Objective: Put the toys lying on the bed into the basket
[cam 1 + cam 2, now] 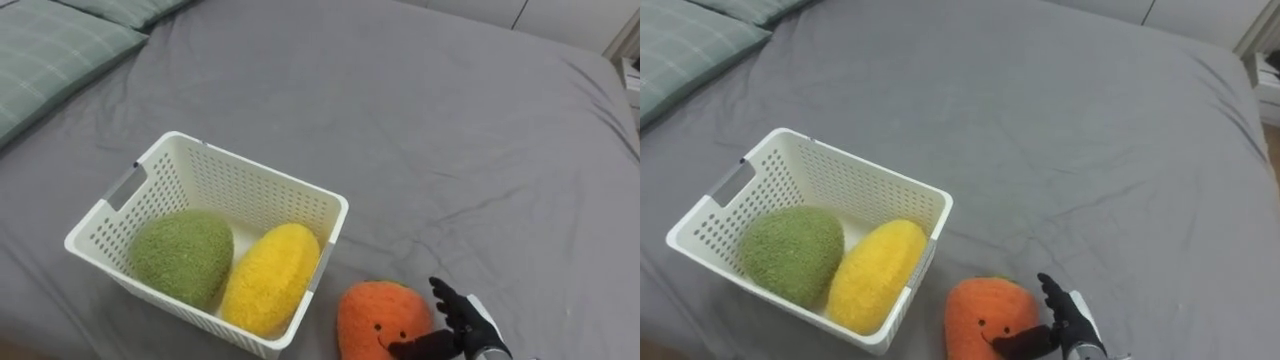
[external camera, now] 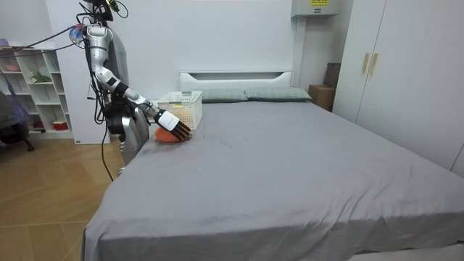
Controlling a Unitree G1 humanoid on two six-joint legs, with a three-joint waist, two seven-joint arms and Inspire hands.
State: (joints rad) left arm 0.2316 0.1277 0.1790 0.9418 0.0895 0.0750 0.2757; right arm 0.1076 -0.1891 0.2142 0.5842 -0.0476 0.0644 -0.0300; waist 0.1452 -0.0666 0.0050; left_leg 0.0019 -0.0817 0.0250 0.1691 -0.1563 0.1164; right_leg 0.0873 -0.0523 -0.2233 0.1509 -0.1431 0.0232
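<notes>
Right hand (image 1: 462,322) of the robot comes in at the lower right corner of the eye views and lies against the right side of an orange plush toy (image 1: 380,315), which sits on the grey bed (image 1: 450,130) at the bottom edge of the frame, just right of centre. Its dark fingers (image 1: 443,294) are straight and spread, pointing toward the upper left beside the toy's flank, while the thumb stretches across the toy's lower right front; the hand is released, touching the toy rather than closed round it. Just left of the orange toy, with a narrow strip of sheet between them, stands a white lattice basket (image 1: 240,195) in the lower left of the frame. Inside it a green plush toy (image 1: 182,255) fills the left part and a yellow plush toy (image 1: 268,275) lies beside it on the right, the two touching. A pale green checked pillow (image 1: 50,55) occupies the upper left corner. In the room view the robot stands on the wooden floor at the left side of the bed, near the headboard, with its arm stretched down over the mattress edge to the toy; a white shelf unit (image 2: 29,94) stands at the far left and a wardrobe (image 2: 384,72) at the right.
</notes>
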